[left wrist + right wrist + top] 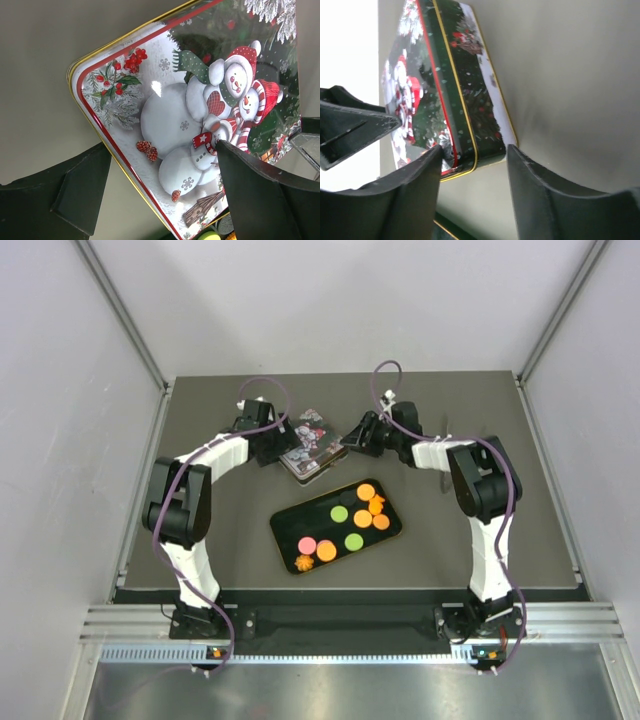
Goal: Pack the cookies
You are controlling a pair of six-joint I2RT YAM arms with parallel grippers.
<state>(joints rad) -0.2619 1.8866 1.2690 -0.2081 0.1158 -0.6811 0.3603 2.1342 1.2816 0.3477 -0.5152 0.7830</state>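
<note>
Both my end effectors sit at the snowman tin (308,448). The cookies (340,513) lie on the black tray (300,522) just nearside of the tin, about equally close to either arm. My left end effector (164,147) gapes wide over the tin. My right end effector (475,147) brackets the tin's corner, but I cannot tell whether it pinches.

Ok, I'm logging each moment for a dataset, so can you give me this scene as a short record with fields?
container: snowman tin, closed, at far centre
tray: black tray, nearer than the tin
cookies: orange, green and pink cookies, all lying on the tray
left claw: left claw open, over the tin's top
right claw: right claw straddles a tin corner; grip unclear
packed: contents of the tin hidden
</note>
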